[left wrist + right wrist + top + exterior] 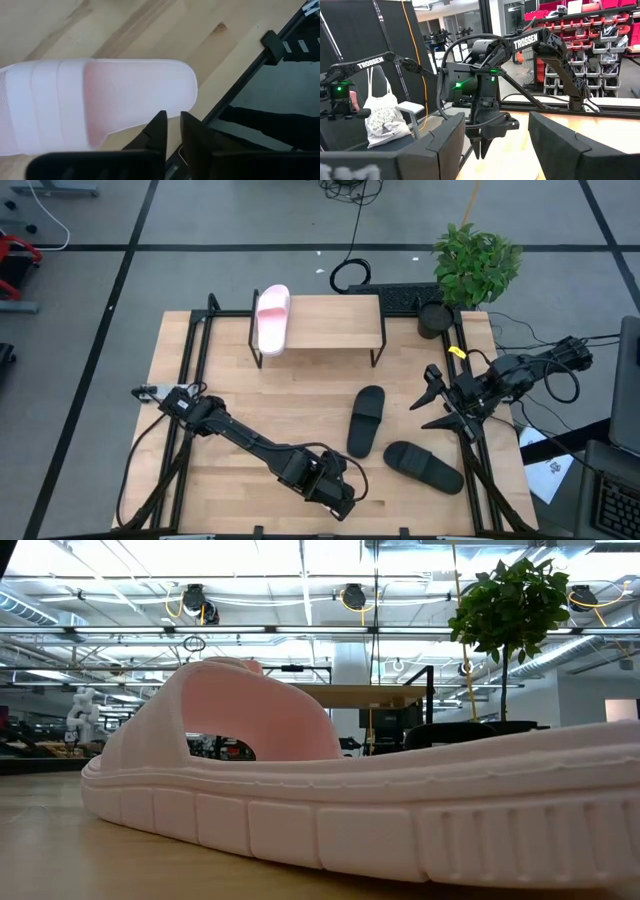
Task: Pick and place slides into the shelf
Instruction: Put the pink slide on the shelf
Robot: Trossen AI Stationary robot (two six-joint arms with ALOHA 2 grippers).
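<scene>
One pale pink slide (272, 318) lies sole-down on the left end of the shelf (335, 322). The other pink slide (100, 100) rests on its sole by the table's near edge. It fills the low view (300, 790) and is hidden under my left arm in the high view. My left gripper (343, 502) (172, 127) is shut and points down at that slide's long edge, near the heel. Two black slides (366, 420) (423, 465) lie sole-down on the table, right of centre. My right gripper (433, 398) waits open at the right edge. My left gripper comes from above with shut fingers (159, 131). They stand at the pink slide's side edge near the heel (145, 120), and the slide lies flat on the table. I cannot tell whether the fingertips touch it.
A potted plant (475, 265) and a dark keyboard (405, 298) sit at the far right corner behind the shelf. Black frame rails (195, 380) run along the table's left and right sides. Bare wood (300, 395) lies between the shelf and the black slides.
</scene>
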